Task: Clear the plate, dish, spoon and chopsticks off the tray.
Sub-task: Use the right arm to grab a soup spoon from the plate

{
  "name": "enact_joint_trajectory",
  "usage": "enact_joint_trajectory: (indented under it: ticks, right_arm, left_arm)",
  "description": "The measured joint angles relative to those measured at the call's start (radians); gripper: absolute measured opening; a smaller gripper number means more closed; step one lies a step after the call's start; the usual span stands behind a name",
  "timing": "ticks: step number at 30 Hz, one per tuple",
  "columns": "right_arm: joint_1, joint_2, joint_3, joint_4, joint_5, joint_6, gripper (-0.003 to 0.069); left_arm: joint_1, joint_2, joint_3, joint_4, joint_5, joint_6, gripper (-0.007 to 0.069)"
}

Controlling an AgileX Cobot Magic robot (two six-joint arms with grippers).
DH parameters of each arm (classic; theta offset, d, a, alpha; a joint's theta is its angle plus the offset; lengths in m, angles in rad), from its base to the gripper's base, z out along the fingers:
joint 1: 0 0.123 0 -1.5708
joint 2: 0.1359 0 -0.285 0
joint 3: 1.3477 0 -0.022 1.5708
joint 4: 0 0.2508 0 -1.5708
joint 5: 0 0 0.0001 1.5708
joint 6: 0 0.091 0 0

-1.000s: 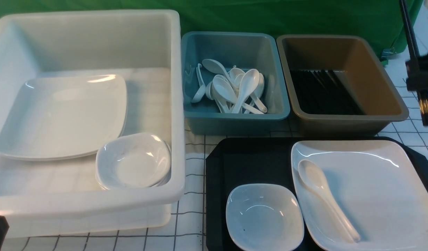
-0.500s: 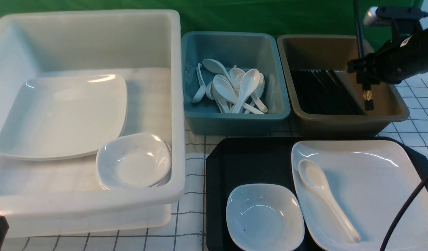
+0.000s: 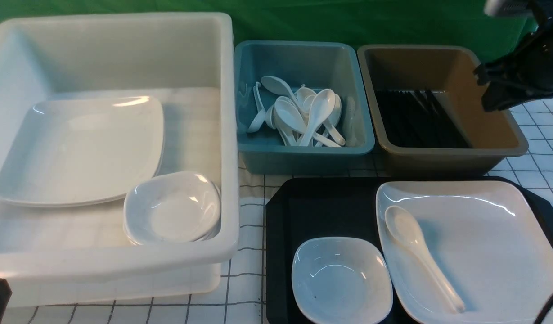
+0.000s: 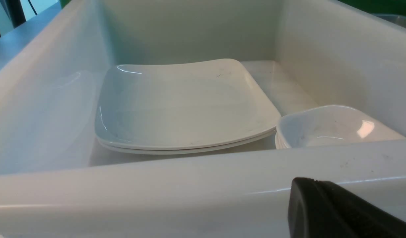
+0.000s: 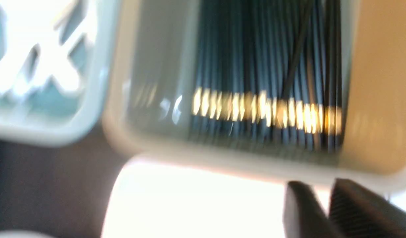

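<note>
- Chopsticks (image 3: 420, 119) lie in the brown bin (image 3: 447, 155); you seem done there.
- Your right gripper (image 5: 320, 188) is empty, slightly open; your left gripper (image 4: 312, 181) is closed.
- Spoon (image 3: 422, 256) next, likely: pinch it off the plate (image 3: 492, 256); dish (image 3: 341, 279) also remains on the tray (image 3: 325, 207).

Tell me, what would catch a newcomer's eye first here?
Probably the big white bin on the left, with plates and small bowls inside. Next, perhaps, the large shiny plate on the black tray at the right, with a white spoon lying across it. Behind the tray, a teal bin holds a jumble of white spoons.
</note>
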Motion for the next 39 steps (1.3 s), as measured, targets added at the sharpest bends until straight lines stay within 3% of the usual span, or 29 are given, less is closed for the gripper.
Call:
enact_joint_trajectory:
  ticks: [3, 5, 10, 12, 13, 14, 17, 20, 22, 39]
  right_arm:
    - [0.001, -0.1, 0.046, 0.053, 0.082, 0.008, 0.0019]
    - [0.009, -0.143, 0.084, 0.073, 0.09, 0.008, 0.0015]
    - [0.15, -0.295, 0.34, 0.097, 0.06, 0.026, 0.0029]
    - [0.233, -0.316, 0.425, 0.09, 0.009, 0.032, 0.0067]
    - [0.301, -0.32, 0.498, 0.061, -0.04, 0.039, 0.0127]
    - [0.319, -0.32, 0.506, 0.055, -0.04, 0.04, 0.0136]
    - [0.455, -0.299, 0.609, -0.085, -0.122, 0.119, 0.0347]
    - [0.502, -0.26, 0.639, -0.183, -0.151, 0.195, 0.0486]
    - [0.51, -0.228, 0.642, -0.22, -0.161, 0.219, 0.0534]
    - [0.512, 0.029, 0.64, -0.395, -0.221, 0.269, 0.0503]
  left_arm:
    - [0.0, 0.0, 0.0, 0.0, 0.0, 0.0, 0.002]
    - [0.0, 0.0, 0.0, 0.0, 0.0, 0.0, 0.002]
    - [0.0, 0.0, 0.0, 0.0, 0.0, 0.0, 0.002]
    - [0.0, 0.0, 0.0, 0.0, 0.0, 0.0, 0.002]
    - [0.0, 0.0, 0.0, 0.0, 0.0, 0.0, 0.002]
    - [0.0, 0.0, 0.0, 0.0, 0.0, 0.0, 0.002]
    - [0.0, 0.0, 0.0, 0.0, 0.0, 0.0, 0.002]
    - [0.0, 0.0, 0.0, 0.0, 0.0, 0.0, 0.002]
    - [0.0, 0.0, 0.0, 0.0, 0.0, 0.0, 0.002]
    - [0.0, 0.0, 0.0, 0.0, 0.0, 0.0, 0.002]
